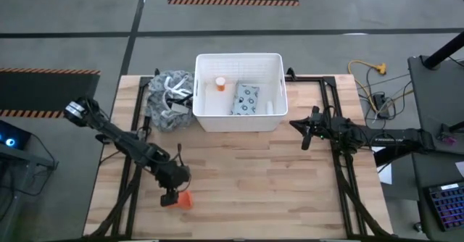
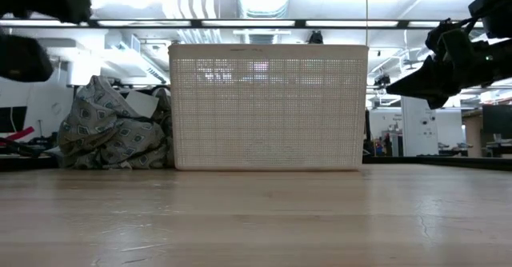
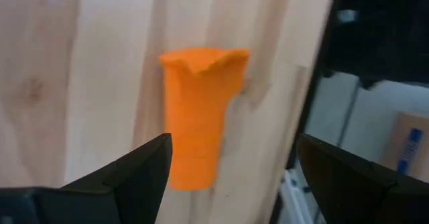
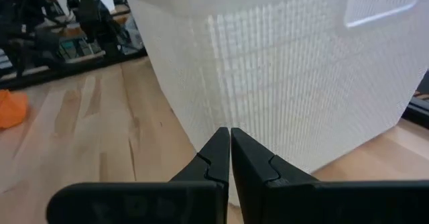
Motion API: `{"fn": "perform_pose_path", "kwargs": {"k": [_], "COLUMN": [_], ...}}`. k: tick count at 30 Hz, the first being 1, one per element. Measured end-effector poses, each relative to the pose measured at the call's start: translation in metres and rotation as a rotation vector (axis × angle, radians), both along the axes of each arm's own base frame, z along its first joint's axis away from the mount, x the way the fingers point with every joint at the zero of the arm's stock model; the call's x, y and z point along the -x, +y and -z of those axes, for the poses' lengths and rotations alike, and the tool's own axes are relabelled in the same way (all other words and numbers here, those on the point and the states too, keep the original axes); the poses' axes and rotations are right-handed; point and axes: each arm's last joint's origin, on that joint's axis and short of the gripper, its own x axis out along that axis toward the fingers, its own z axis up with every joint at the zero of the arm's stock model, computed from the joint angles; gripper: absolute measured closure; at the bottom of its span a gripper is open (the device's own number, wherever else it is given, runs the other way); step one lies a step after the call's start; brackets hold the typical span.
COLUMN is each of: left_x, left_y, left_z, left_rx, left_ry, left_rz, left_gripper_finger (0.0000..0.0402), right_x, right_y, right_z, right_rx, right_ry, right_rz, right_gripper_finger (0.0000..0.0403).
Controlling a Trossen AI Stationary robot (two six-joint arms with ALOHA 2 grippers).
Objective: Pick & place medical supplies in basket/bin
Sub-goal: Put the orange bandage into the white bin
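Note:
An orange piece (image 1: 185, 199) lies flat on the wooden table near its front edge; it also shows in the left wrist view (image 3: 199, 110). My left gripper (image 1: 170, 196) is open above and just short of it, its fingers hovering well clear of the table. The white ribbed tub (image 1: 240, 92) stands at the table's far middle and holds a white-capped orange vial (image 1: 220, 84), a pale grey-green packet (image 1: 246, 99) and a short white cylinder (image 1: 269, 106). My right gripper (image 1: 304, 138) is shut and empty, just right of the tub.
A grey and white heap of cloth and cords (image 1: 169, 99) lies against the tub's left wall. The table's near edge (image 3: 305, 117) runs close in front of the orange piece. Bare wood lies between the two arms, in front of the tub.

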Motion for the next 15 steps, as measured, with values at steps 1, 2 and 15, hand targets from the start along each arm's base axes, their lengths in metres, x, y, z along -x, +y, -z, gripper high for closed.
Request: {"fn": "perform_pose_path", "kwargs": {"k": [1,2,15], "left_x": [0.002,0.004,0.001], "left_y": [-0.002,-0.003,-0.018], "left_z": [0.002,0.004,0.002], "left_rx": [-0.015,-0.029,-0.132], "left_ry": [0.006,0.010,-0.110], "left_rz": [-0.014,-0.024,-0.007], "left_gripper_finger": [0.0098,0.0098,0.0098], "right_x": [0.000,0.000,0.000], "right_y": [0.000,0.000,0.000], "right_z": [0.001,0.001,0.001], "right_rx": [-0.001,-0.003,-0.001], "right_ry": [0.008,0.012,0.014], "right_rz": [0.000,0.000,0.000], "right_gripper_finger": [0.0394,0.0394,0.0394]}}
